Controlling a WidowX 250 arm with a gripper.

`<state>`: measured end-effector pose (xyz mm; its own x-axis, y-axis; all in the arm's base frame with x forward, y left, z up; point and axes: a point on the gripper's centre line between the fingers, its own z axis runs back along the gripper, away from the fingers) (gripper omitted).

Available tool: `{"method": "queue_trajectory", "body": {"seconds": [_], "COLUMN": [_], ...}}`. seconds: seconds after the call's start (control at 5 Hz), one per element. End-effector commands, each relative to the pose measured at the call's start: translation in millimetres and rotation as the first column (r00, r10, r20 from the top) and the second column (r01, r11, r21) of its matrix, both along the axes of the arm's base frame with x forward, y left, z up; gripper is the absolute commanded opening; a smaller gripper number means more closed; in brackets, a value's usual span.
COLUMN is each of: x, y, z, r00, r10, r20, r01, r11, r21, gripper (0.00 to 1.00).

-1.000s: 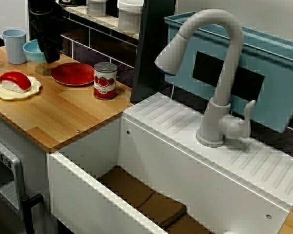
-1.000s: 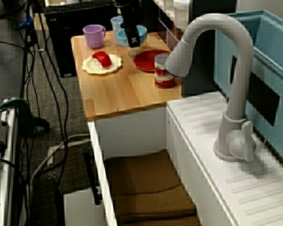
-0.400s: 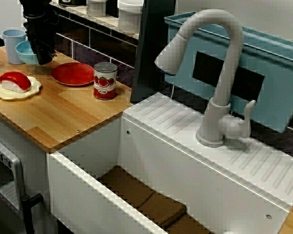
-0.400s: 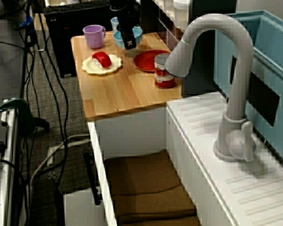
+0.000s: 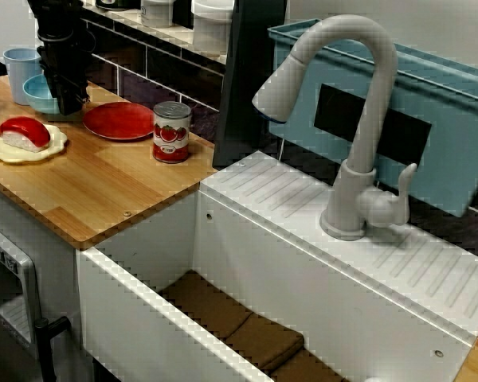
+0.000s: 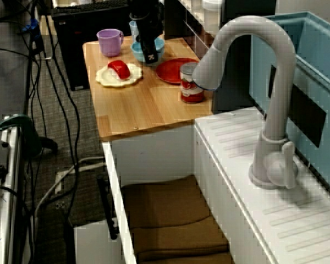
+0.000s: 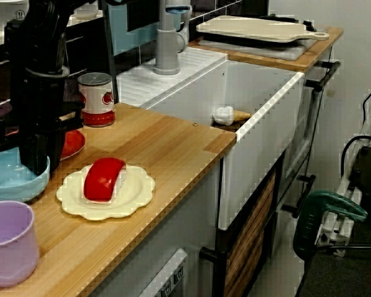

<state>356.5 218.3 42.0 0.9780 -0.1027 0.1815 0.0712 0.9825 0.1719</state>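
My black gripper points straight down at the back left of the wooden counter. It is shut on the near rim of a light blue bowl. In the view from above, the gripper covers the middle of the bowl. From the counter's end, the gripper stands over the right rim of the bowl, one finger inside. The bowl rests on the wood between a red plate and a cream plate carrying a red sushi piece.
A tomato can stands right of the red plate. A purple mug and a pale blue cup sit at the counter's far end. The white sink and grey faucet lie to the right.
The gripper has moved left and toward the counter's front, and the blue bowl has moved with it, away from the back wall and closer to the sushi plate.
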Motion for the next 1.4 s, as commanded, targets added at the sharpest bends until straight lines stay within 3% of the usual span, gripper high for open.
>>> {"method": "queue_trajectory", "body": {"seconds": [0.0, 0.2, 0.6, 1.2], "x": [7.6, 10.6, 15.0, 12.2], "y": [0.7, 3.3, 2.3, 4.8], "z": [8.6, 12.3, 20.5, 57.5], "r00": [0.999, 1.0, 1.0, 0.998], "r10": [-0.021, 0.0, 0.0, -0.005], "r20": [0.025, 0.024, 0.015, 0.067], "r01": [0.019, -0.001, 0.0, 0.009], "r11": [0.997, 0.999, 1.0, 0.998], "r21": [0.069, 0.054, 0.011, -0.06], "gripper": [0.9, 1.0, 1.0, 1.0]}}
